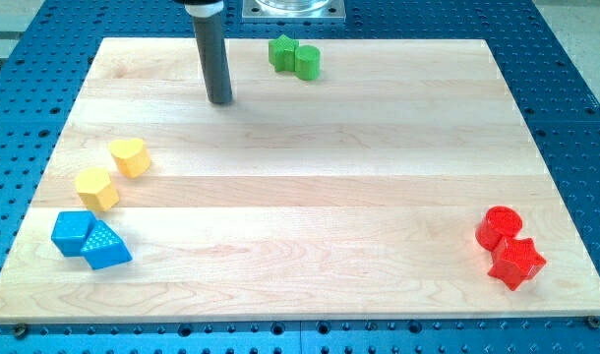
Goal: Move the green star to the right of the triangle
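Camera view looks down on a pale wooden board (pixel 310 187) lying on a blue perforated table (pixel 575 118). Up near twelve o'clock on the board, the green star (pixel 281 52) touches a green cylinder (pixel 307 62) on the cylinder's nine o'clock side. My tip (pixel 219 100) stands on the board toward eleven o'clock, at about eight o'clock from the green star and clear of it, touching no block. There is no claw on this arm, only the straight dark rod, so nothing spreads or pinches. Along the nine o'clock edge sit a yellow heart (pixel 130 156) and, just beside it toward seven o'clock, a yellow hexagon block (pixel 96 188). Farther toward eight o'clock, a blue cube (pixel 73 233) touches the blue triangle (pixel 105 247), well apart from the green star. Near four o'clock, a red cylinder (pixel 499 227) touches a red star (pixel 516 261).
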Robot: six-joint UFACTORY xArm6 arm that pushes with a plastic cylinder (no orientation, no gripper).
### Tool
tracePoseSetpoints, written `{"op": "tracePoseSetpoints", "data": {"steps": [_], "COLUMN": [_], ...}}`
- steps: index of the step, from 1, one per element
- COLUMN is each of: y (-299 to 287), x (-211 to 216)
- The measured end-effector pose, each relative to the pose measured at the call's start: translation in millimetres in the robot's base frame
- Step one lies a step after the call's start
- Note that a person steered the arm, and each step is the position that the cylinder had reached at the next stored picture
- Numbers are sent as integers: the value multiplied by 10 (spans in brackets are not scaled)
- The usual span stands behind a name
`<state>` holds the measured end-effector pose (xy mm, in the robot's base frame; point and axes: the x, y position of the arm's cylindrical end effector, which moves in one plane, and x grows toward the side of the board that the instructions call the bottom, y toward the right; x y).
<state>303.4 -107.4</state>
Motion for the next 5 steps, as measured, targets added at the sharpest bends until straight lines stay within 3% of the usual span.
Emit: {"op": "tracePoseSetpoints", "data": {"steps": [2, 4, 5], "y": [147, 1150, 1514], "x": [-844, -806, -571]}}
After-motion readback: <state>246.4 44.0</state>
